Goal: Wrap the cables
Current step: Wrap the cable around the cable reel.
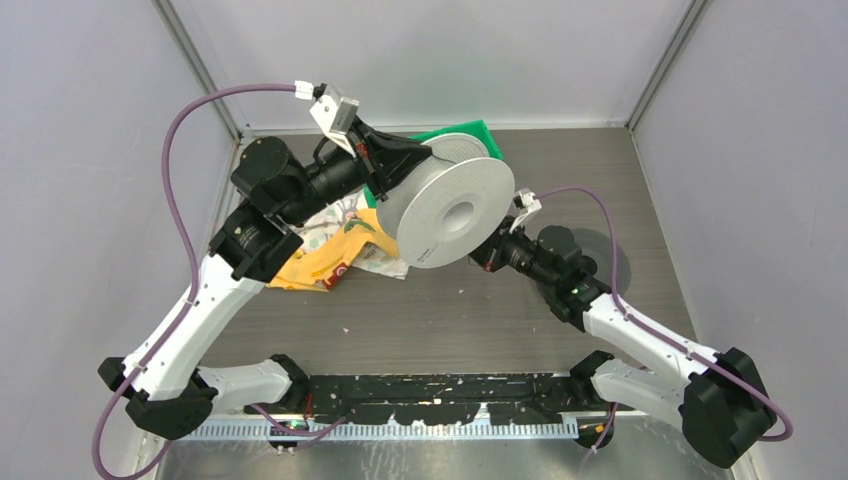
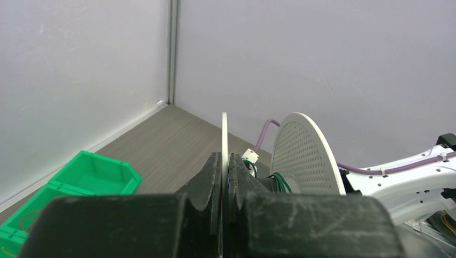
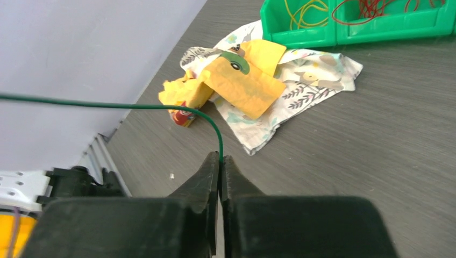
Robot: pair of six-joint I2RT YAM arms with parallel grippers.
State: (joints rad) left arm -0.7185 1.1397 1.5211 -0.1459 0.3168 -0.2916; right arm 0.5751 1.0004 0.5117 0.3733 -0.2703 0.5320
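Clamping the thin near flange of the spool [image 1: 445, 215], the left gripper [image 2: 225, 161] has its fingers pressed together on the disc and holds the spool raised over the table [image 3: 376, 134]. The right gripper [image 3: 221, 161] pinches a green cable [image 3: 107, 105], which rises from the fingertips, bends and runs off left, clear of the table. Green turns also show on the spool hub between the flanges. Yellow cable [image 3: 306, 13] and red cable [image 3: 376, 8] lie in the green bins [image 3: 376, 27]. A cloth [image 3: 317, 75] with a yellow bag [image 3: 244, 80] on it lies just beside the bins.
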